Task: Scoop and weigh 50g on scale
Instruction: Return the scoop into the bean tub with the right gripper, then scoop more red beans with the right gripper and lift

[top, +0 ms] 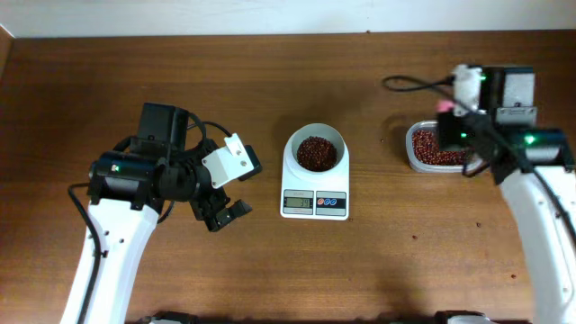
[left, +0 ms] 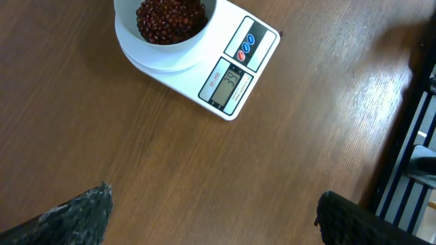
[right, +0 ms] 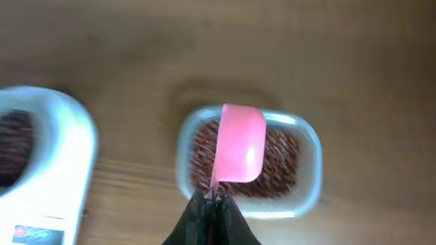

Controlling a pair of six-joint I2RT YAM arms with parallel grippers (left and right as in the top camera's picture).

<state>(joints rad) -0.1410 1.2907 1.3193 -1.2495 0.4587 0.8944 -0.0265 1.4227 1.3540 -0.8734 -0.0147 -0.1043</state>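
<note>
White scale (top: 315, 180), long axis near-far, display (top: 298, 203) twd robot side.

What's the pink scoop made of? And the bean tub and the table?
The pink scoop looks like smooth plastic: even colour, soft shine. The bean tub seems clear plastic, its rim pale and see-through. The table looks like wood or laminate, with streaky brown grain.

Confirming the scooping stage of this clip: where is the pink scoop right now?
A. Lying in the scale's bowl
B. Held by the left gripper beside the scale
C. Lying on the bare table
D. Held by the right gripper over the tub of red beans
D: the right wrist view shows the pink scoop pinched in the shut right gripper over the tub of red beans, while the left gripper is open and empty.
</note>
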